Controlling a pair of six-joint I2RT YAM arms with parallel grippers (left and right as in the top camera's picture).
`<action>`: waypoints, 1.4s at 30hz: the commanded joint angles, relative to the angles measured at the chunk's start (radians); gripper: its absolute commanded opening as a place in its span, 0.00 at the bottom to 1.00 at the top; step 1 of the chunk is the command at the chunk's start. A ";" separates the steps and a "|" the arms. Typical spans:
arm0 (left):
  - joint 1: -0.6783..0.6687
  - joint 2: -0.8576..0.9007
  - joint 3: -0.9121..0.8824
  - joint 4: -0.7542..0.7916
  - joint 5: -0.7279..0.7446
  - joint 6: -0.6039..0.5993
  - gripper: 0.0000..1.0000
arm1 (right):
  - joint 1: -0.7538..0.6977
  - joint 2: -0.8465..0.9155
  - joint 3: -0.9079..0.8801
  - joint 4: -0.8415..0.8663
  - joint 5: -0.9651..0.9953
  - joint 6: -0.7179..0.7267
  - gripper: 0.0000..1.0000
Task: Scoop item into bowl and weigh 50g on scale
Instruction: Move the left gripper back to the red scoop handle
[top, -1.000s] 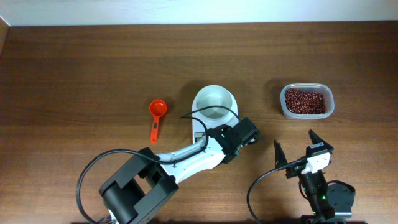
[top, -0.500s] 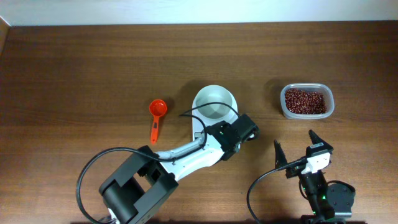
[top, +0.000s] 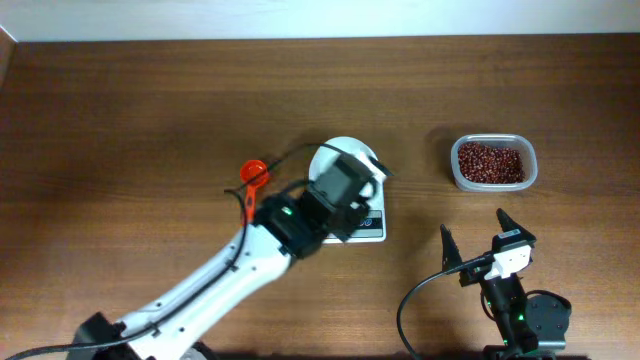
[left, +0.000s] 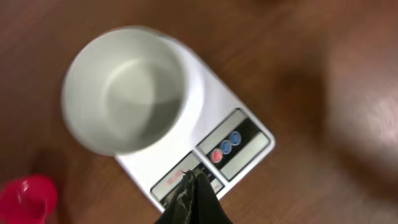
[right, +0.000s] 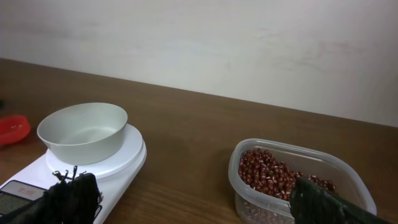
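brown wooden table (top: 150, 120), round white bowl (left: 124, 87) sits on white digital scale (left: 242, 149), reddish-brown beans (top: 490, 162) in clear plastic tub (top: 494, 138) at bowl's 3 o'clock. left gripper (left: 194, 196) pinched together above scale, right gripper (top: 472, 224) spread apart.

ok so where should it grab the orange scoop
Take the orange scoop by its thin straight handle, coming from above with jaws closing across its width. It lies flat left of the scale, round cup away from the robot, handle pointing back toward it. The cup looks too wide and rounded for a sure pinch.
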 joint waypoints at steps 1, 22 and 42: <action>0.172 -0.015 -0.002 -0.059 0.008 -0.223 0.00 | 0.005 -0.007 -0.005 -0.005 0.005 0.011 0.99; 0.502 -0.009 -0.291 0.059 0.053 -0.239 0.41 | 0.005 -0.007 -0.005 -0.005 0.005 0.011 0.99; 0.555 0.268 -0.324 0.273 0.111 -0.156 0.17 | 0.005 -0.007 -0.005 -0.005 0.005 0.011 0.99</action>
